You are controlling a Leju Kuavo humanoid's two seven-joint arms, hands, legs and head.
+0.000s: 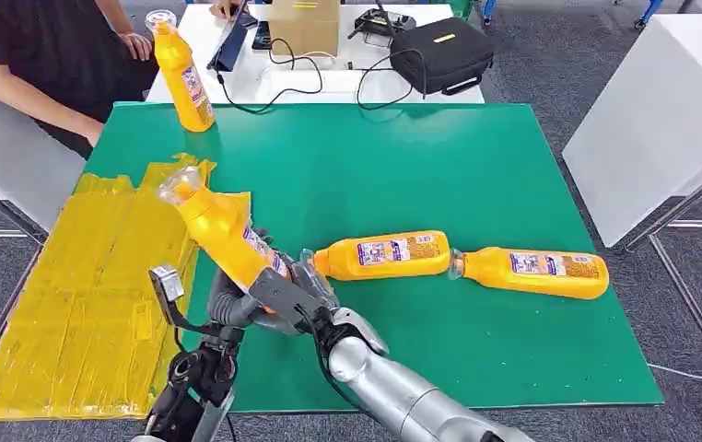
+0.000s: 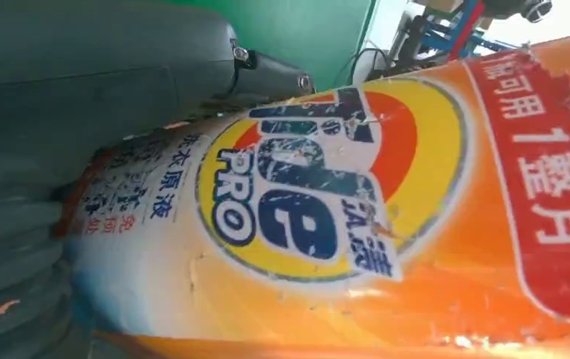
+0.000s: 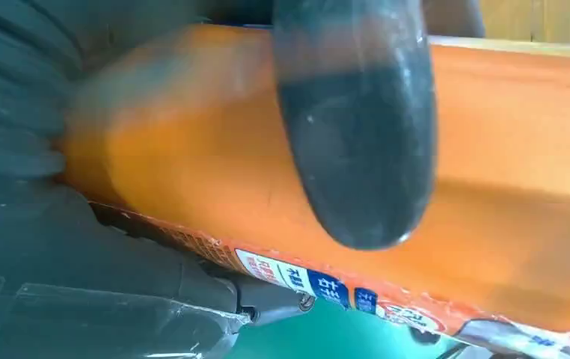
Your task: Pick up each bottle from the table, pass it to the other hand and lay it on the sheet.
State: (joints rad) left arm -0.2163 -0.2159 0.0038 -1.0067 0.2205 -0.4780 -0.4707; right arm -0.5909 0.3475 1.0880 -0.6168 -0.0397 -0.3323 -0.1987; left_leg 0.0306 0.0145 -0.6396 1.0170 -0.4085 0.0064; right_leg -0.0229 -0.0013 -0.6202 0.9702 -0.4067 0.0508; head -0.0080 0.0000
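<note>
Near the front-left of the green table top, both hands meet on one orange plastic detergent bottle with a clear cap. It is held off the table, its long axis tilted, cap up and away toward the crinkled yellow sheet, base down at the right hand. The left hand sits under the middle body on the sheet side; the right hand clasps the lower body from the other side. In the right wrist view a dark finger wraps across the orange wall, so that hand is curled round the bottle. In the left wrist view the label fills the frame against the grey palm; the left fingers seem to be closed on it too, though I cannot be sure how firmly.

This looks like the hand-over itself. The sheet lies just beside the left hand, so the coming move turns on the right hand letting go and the left carrying the bottle over and laying it flat.

Two more orange bottles lie on their sides, end to end, well to the right: the nearer lying bottle and the farther lying bottle. A fourth upright bottle stands at the far-left edge, near a person's arm. Nothing lies on the sheet yet.
</note>
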